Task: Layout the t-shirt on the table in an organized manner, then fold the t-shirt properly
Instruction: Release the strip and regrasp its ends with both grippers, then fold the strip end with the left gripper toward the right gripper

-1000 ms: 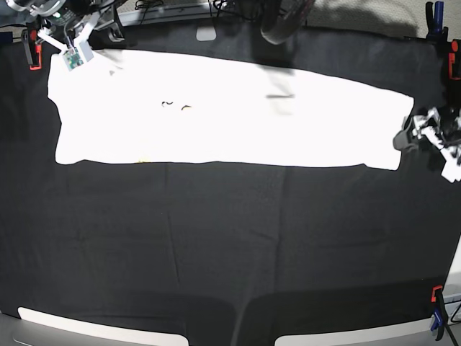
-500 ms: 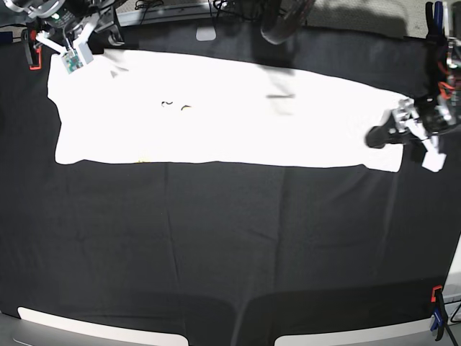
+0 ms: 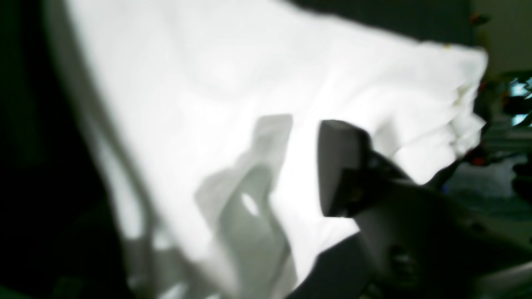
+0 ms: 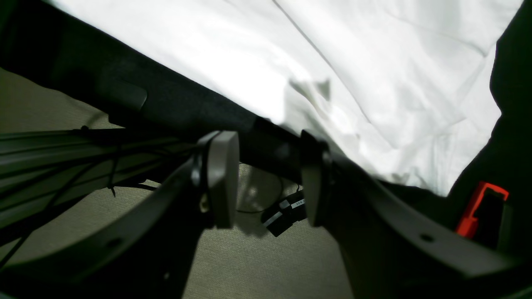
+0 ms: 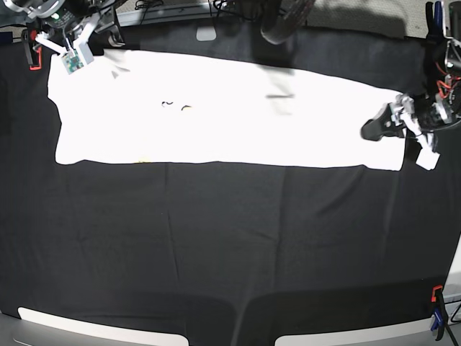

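Left gripper (image 5: pixel 392 124), at right edge of base view, has moved leftward further over the right end of the t-shirt (image 5: pixel 216 108). Its dark finger now overlaps the white cloth; earlier it already reached over the hem. Jaw gap looks narrower than before. Shirt outline there slightly disturbed.

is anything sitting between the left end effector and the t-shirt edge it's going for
Nothing visible does. The left end effector is already over the t-shirt at its end edge, with only white cloth and the black table around it.
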You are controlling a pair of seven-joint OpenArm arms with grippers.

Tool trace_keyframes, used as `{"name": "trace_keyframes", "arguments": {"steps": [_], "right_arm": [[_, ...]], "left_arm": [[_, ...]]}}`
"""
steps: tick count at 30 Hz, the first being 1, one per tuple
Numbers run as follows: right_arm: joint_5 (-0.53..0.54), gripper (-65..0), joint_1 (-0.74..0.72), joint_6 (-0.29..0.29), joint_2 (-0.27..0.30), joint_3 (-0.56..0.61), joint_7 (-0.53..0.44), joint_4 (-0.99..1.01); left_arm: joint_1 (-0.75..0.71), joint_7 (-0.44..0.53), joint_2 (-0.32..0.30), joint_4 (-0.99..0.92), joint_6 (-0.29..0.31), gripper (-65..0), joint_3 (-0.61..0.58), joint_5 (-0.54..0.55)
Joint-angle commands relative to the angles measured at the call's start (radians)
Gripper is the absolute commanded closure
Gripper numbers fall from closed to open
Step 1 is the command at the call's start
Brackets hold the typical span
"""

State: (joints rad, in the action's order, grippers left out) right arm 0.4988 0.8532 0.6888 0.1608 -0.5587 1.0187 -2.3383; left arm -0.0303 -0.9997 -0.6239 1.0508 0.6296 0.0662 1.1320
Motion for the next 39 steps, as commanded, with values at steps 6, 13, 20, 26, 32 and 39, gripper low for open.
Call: {"name": "trace_keyframes", "arguments": {"steps": [6,13,20,26,32,39], "right_arm": [[0.011,-24.0,0.008,0.003,0.005,-0.006,-0.015,-0.018],[0.011,-24.0,0.008,0.003,0.005,-0.006,-0.015,-0.018],[0.011,-24.0,0.008,0.003,0.005,-0.006,-0.015,-0.018],[0.012,-24.0,0.008,0.003,0.005,-0.006,-0.016,-0.018],[0.062,-24.0,0.008,0.003,0.004,-0.006,-0.015,-0.018],[0.059,-24.0,0.008,0.003,0.005,-0.006,-0.015,-0.018]], "left_arm": [[-0.014,-0.053,-0.071,-0.004,-0.037,0.0,-0.007,-0.079],[-0.014,-0.047,-0.098,0.086,-0.037,0.0,-0.007,-0.099],[-0.014,-0.045,-0.152,0.253,-0.11,0.0,-0.007,-0.303],[-0.014,0.007,-0.18,0.336,-0.276,0.0,-0.007,-0.492],[-0.023,-0.114,-0.117,0.511,-0.331,0.0,-0.007,-0.513],[-0.099,-0.165,0.058,0.841,-0.332,0.0,-0.007,-0.503]]}}
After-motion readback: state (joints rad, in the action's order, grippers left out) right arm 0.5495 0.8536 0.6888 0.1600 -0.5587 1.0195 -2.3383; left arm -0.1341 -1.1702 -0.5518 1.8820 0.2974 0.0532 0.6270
